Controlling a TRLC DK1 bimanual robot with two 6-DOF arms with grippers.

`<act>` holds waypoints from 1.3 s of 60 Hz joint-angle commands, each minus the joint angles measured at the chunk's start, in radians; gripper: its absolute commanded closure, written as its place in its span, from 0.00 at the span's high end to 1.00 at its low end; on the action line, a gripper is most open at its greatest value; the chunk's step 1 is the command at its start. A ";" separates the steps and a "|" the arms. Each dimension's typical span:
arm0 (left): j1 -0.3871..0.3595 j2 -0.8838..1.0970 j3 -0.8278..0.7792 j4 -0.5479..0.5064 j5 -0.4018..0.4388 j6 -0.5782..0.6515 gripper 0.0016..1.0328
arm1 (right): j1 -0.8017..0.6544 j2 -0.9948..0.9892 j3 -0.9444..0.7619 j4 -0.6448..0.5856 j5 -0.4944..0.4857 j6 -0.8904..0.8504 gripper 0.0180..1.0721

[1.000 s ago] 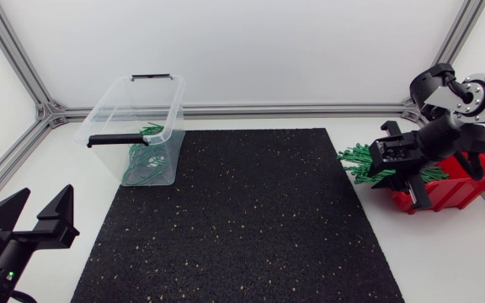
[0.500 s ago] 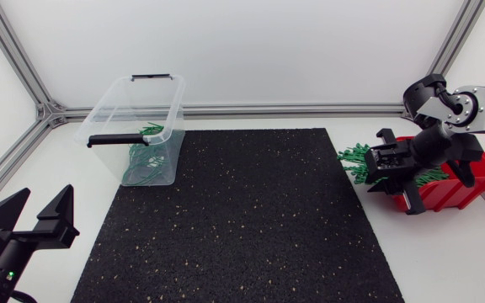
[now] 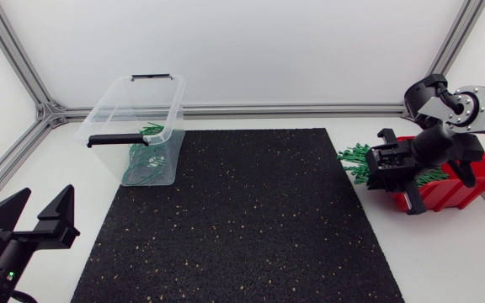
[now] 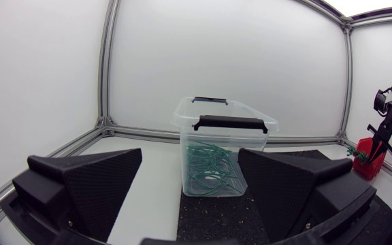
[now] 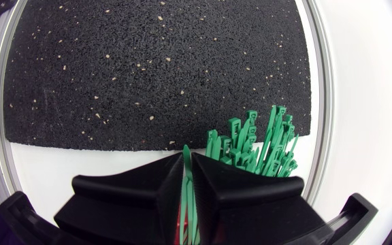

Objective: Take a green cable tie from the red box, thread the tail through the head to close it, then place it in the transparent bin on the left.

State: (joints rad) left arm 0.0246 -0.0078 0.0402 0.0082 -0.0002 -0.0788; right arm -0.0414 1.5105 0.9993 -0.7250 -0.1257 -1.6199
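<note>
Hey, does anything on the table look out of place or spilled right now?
Only the green cable ties: the bunch juts over the edge of the red box toward the black mat rather than lying inside. None seems to lie loose on the table. The right end effector is shut on one cable tie.

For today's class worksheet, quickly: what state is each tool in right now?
Left tool: open, holding nothing.
Right tool: closed on a green cable tie.
</note>
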 commanded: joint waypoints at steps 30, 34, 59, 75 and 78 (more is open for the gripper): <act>-0.009 -0.003 -0.039 -0.022 0.005 -0.009 0.96 | -0.029 -0.088 0.047 -0.024 -0.051 0.057 0.06; -0.009 -0.003 -0.039 -0.022 0.005 -0.009 0.96 | -0.041 -0.101 0.075 -0.028 -0.083 0.080 0.06; -0.009 -0.004 -0.039 -0.024 0.005 -0.009 0.96 | -0.143 -0.110 0.233 -0.042 -0.304 0.270 0.06; -0.009 -0.004 -0.039 -0.024 0.005 -0.009 0.96 | -0.201 -0.154 0.312 -0.047 -0.448 0.400 0.06; -0.011 -0.004 -0.039 -0.024 0.005 -0.009 0.96 | -0.201 -0.171 0.328 -0.053 -0.468 0.419 0.06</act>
State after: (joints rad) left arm 0.0219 -0.0078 0.0402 0.0082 -0.0002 -0.0788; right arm -0.2379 1.3800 1.2881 -0.7605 -0.5682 -1.2488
